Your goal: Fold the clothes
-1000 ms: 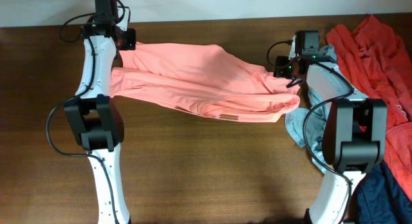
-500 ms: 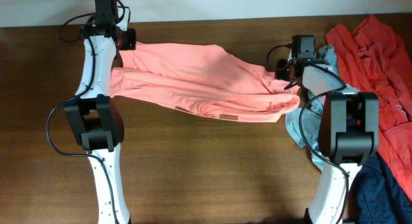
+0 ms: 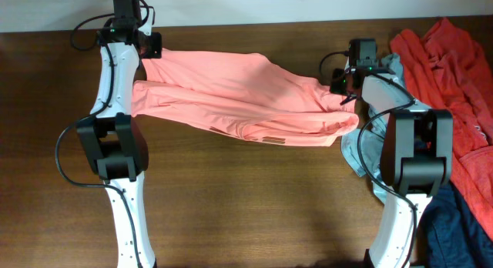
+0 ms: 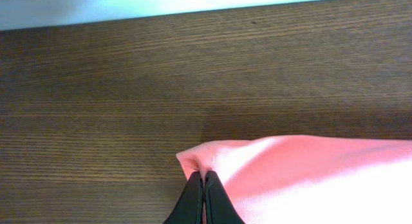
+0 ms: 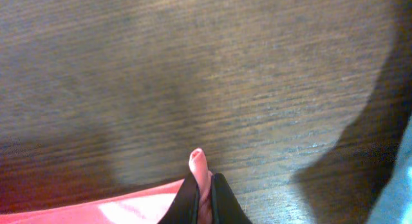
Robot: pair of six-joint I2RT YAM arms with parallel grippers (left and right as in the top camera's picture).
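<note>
The left pincer and the right pincer each pinch an opposite far corner of the salmon-pink shirt, stretched across the desk, apparently to pull it flat for folding.

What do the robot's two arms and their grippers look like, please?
Both the left arm and the right arm have white tube-like links joined by bulky black joint housings, with thin black cables looping alongside. The left gripper and the right gripper each end in two slim, black, tapering fingers. No markings are readable.
</note>
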